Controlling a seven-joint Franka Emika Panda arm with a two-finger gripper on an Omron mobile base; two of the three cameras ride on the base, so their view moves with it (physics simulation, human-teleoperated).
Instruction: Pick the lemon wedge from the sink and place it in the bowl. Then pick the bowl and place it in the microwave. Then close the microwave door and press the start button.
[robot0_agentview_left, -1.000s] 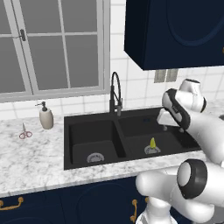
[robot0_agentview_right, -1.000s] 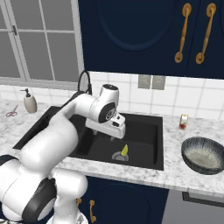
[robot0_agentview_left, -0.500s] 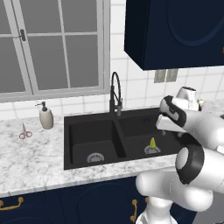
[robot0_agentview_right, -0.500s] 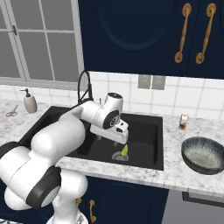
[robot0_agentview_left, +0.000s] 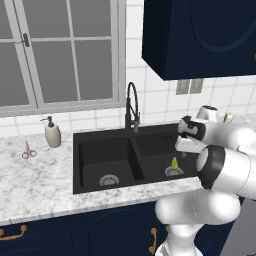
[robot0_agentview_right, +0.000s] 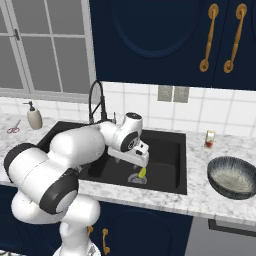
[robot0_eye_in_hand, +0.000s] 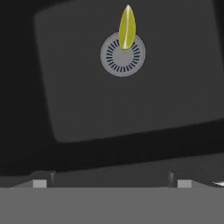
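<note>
Reaching for the lemon wedge (robot0_eye_in_hand: 126, 27) | it sits on the drain in the right basin of the sink (robot0_agentview_left: 100, 152) | gripper (robot0_agentview_right: 141, 159) above it, wide apart, holding nothing | wedge looks light, soft, slippery; pinch its flat sides

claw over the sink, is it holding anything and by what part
Nothing is held. The claw is open above the right basin, and the lemon wedge lies apart from it on the drain.
</note>
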